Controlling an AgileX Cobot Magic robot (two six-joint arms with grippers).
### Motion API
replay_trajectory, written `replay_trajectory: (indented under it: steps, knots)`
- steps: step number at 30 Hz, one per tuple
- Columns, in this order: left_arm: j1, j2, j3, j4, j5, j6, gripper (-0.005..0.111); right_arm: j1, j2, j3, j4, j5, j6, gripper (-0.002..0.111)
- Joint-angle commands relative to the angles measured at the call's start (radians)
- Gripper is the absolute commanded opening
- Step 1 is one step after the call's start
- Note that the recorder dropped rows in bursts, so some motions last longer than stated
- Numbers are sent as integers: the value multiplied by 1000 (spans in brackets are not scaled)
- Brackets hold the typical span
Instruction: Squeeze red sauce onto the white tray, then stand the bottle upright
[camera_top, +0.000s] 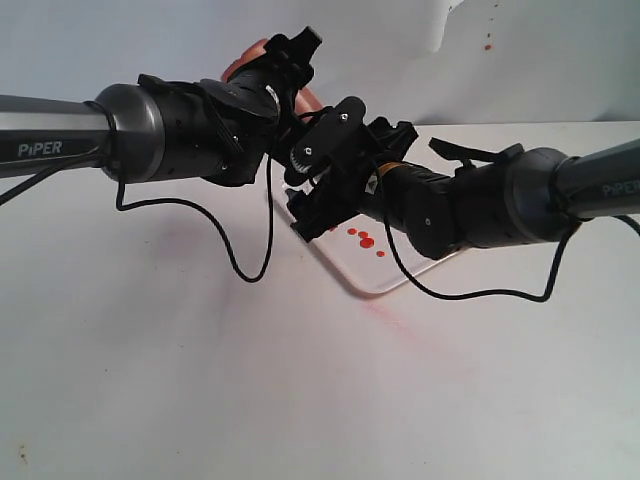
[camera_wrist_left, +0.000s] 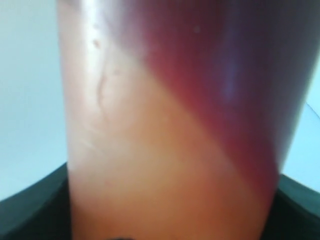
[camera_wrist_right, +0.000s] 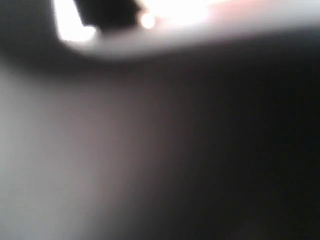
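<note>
The jaws of the left gripper were closed partway on the bottle, whose wall filled the left wrist view, with dark gripper parts at either side. The state of the right gripper could not be determined: its wrist view was blurred, and in the exterior view its jaws were masked by its own body. It was positioned just beside the bottle. The bottle was held clear of the table, above or just beyond the white tray; which of the two could not be told. Its long axis was tilted, and the nozzle was hidden. The red sauce inside lay at a slant across the wall. Several small drops lay on the tray, below the grippers. Squeezing was judged not yet done. The left arm, as holder, was judged the one to turn the bottle upright and set it down.
</note>
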Motion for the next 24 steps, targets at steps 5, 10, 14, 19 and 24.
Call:
replay_trajectory:
  steps: [5, 10, 14, 19, 24]
  knots:
    - [-6, -21, -12, 22, 5, 35, 0, 1, -10, -6, -37, 37, 11, 81]
    - [-6, -21, -12, 22, -14, 35, 0, 1, -10, -6, -62, 6, 11, 81]
    - [-6, -21, -12, 22, -14, 59, 0, 1, -25, -6, -62, 31, 11, 81]
    - [-6, -21, -12, 22, -16, 61, 0, 1, -133, 39, -62, 103, 26, 81]
    - [-6, -21, -12, 22, -16, 61, 0, 1, -229, 114, -57, 93, 31, 81]
